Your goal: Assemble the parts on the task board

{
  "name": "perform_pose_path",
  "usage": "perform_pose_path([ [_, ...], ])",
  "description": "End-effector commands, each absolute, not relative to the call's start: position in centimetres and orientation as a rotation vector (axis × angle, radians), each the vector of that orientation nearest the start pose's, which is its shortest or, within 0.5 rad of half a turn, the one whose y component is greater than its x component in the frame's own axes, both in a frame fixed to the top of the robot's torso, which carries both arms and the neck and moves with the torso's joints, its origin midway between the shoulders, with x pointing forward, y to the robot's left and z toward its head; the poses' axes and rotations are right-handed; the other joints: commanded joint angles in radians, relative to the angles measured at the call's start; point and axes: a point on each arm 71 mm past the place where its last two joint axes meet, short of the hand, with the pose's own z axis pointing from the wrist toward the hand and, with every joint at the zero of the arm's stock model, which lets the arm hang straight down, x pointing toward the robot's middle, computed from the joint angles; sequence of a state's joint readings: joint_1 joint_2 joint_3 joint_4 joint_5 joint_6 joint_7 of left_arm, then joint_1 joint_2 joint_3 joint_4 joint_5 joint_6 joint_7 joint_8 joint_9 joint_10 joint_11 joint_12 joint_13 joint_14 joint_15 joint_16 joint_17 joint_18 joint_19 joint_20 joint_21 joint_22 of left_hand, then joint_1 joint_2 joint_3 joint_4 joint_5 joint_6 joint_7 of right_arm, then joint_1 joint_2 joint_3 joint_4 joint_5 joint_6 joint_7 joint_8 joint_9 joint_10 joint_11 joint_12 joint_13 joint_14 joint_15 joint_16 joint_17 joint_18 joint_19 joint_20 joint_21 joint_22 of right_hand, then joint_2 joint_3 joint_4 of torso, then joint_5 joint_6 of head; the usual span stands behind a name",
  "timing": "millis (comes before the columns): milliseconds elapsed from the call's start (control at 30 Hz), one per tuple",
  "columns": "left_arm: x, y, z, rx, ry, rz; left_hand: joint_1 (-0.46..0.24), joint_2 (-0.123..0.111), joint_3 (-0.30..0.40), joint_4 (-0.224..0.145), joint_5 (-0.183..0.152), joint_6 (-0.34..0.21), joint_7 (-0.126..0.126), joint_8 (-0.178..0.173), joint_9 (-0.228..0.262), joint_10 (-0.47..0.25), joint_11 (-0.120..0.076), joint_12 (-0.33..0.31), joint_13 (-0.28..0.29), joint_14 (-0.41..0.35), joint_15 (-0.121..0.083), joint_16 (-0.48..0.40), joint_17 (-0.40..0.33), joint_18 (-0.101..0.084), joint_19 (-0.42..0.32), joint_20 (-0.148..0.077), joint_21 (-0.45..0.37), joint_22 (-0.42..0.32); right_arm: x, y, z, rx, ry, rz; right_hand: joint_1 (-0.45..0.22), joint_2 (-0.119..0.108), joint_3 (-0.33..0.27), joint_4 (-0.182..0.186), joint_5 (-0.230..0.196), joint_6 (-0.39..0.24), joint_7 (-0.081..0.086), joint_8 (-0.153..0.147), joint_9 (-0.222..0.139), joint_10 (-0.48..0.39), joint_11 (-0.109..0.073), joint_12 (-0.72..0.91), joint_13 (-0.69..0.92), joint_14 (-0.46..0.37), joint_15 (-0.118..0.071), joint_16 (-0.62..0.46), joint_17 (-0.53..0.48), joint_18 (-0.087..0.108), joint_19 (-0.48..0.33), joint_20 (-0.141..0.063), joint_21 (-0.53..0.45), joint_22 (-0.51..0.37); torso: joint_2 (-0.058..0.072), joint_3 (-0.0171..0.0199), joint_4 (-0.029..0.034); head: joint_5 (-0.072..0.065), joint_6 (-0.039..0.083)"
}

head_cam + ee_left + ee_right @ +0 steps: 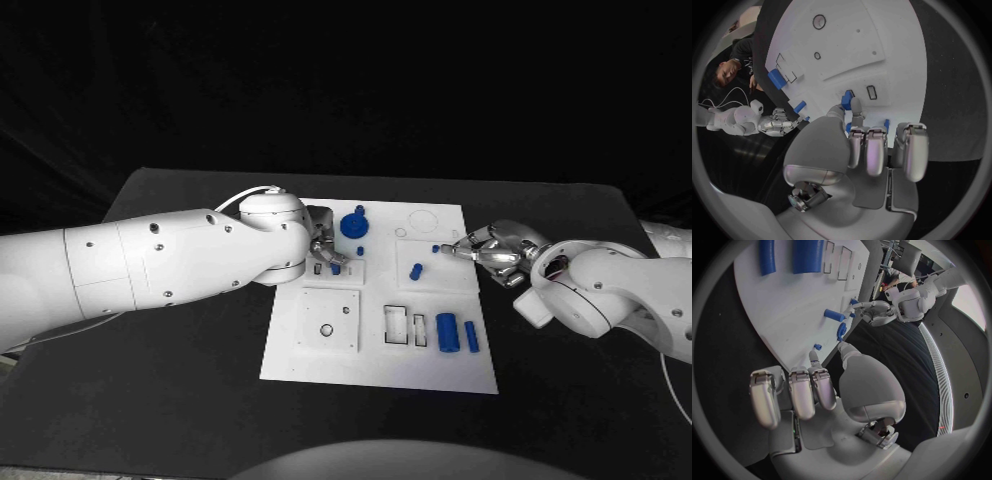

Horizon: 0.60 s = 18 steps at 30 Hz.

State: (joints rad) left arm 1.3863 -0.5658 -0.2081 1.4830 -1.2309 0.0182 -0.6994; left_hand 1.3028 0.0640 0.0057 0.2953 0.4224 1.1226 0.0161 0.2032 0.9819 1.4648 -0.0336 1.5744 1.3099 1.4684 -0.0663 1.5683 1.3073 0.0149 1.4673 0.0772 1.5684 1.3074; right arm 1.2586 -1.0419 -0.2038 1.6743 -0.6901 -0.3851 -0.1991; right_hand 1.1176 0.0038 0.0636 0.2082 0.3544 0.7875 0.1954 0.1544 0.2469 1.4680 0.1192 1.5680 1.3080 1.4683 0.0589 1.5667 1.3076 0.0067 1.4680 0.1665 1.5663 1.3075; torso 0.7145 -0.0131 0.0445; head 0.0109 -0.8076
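The white task board (378,340) lies mid-table. My left hand (323,243) is over its far left part, thumb and a finger pinching a small blue part (335,268) (845,98) beside a slot (871,92). A round blue part (355,225) stands just right of that hand. My right hand (488,252) hovers at the board's right edge, holding nothing, with one fingertip (814,356) close to a tiny blue piece (436,247) (817,346). A short blue peg (415,270) (834,315) lies between the hands. Two blue cylinders (457,333) (792,254) lie near the front right.
A square plate with a small hole (327,320) sits on the board's front left, and rectangular slots (404,325) are beside the cylinders. A faint ring outline (426,218) marks the far right. Black table (173,400) surrounds the board.
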Motion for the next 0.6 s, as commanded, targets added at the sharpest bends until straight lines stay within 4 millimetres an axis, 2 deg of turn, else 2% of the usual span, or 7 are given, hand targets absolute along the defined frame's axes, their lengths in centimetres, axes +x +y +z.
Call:
perform_pose_path([
  [33, 49.17, 11.53, -18.93, 0.018, 2.154, -0.079, -0.027, -0.004, 0.005, 0.0, -0.01, 0.002, 0.001, -0.001, 0.0, 0.106, -0.004, -0.004, 0.261, 0.102, -0.006, 0.003, 0.263, -0.015, 0.103, -0.008, 0.002, 0.263, 44.06, -27.05, -22.1, 0.708, 1.933, 0.75, 0.0, 0.007, -0.005, 0.001, -0.004, -0.004, 0.002, 0.004, -0.001, 0.103, 0.007, 0.003, 0.263, 0.103, 0.006, 0.004, 0.263, -0.007, 0.103, 0.006, 0.004, 0.263, 0.0, -0.0002, 0.0, 0.0, -0.001],
  [200, 49.16, 11.55, -18.95, 0.02, 2.157, -0.077, -0.11, -0.019, -0.026, 0.0, -0.017, 0.009, 0.004, -0.003, 0.001, 0.106, -0.001, -0.004, 0.261, 0.102, -0.004, 0.003, 0.263, -0.015, 0.103, -0.008, 0.002, 0.263, 44.05, -27.03, -22.11, 0.707, 1.933, 0.75, 0.0, 0.007, -0.005, 0.001, -0.004, -0.004, 0.002, 0.004, -0.001, 0.103, 0.007, 0.003, 0.263, 0.103, 0.006, 0.004, 0.263, -0.007, 0.103, 0.006, 0.004, 0.263, 0.0, 0.0006, 0.0003, 0.0, -0.001],
  [333, 49.15, 11.57, -18.96, 0.02, 2.157, -0.076, -0.172, -0.026, -0.059, 0.0, -0.019, 0.014, 0.005, -0.004, 0.003, 0.106, 0.0, -0.004, 0.261, 0.102, -0.003, 0.003, 0.263, -0.015, 0.103, -0.009, 0.002, 0.263, 44.06, -27.04, -22.12, 0.707, 1.933, 0.749, 0.001, 0.008, -0.007, 0.001, -0.004, -0.004, 0.003, 0.004, -0.001, 0.103, 0.007, 0.003, 0.263, 0.103, 0.007, 0.004, 0.263, -0.007, 0.103, 0.007, 0.004, 0.263, 0.0, -0.0001, 0.0006, -0.001, 0.0],
  [600, 49.12, 11.69, -18.97, 0.015, 2.154, -0.079, -0.191, -0.029, -0.072, 0.0, -0.02, 0.016, 0.005, -0.004, 0.004, 0.106, 0.0, -0.004, 0.261, 0.102, -0.003, 0.003, 0.263, -0.015, 0.103, -0.009, 0.002, 0.263, 44.07, -27.07, -22.15, 0.707, 1.933, 0.748, 0.001, 0.008, -0.007, 0.001, -0.004, -0.004, 0.003, 0.004, -0.001, 0.103, 0.007, 0.003, 0.263, 0.103, 0.007, 0.004, 0.263, -0.007, 0.103, 0.007, 0.004, 0.263, 0.0, -0.0002, 0.0004, -0.001, 0.002],
])
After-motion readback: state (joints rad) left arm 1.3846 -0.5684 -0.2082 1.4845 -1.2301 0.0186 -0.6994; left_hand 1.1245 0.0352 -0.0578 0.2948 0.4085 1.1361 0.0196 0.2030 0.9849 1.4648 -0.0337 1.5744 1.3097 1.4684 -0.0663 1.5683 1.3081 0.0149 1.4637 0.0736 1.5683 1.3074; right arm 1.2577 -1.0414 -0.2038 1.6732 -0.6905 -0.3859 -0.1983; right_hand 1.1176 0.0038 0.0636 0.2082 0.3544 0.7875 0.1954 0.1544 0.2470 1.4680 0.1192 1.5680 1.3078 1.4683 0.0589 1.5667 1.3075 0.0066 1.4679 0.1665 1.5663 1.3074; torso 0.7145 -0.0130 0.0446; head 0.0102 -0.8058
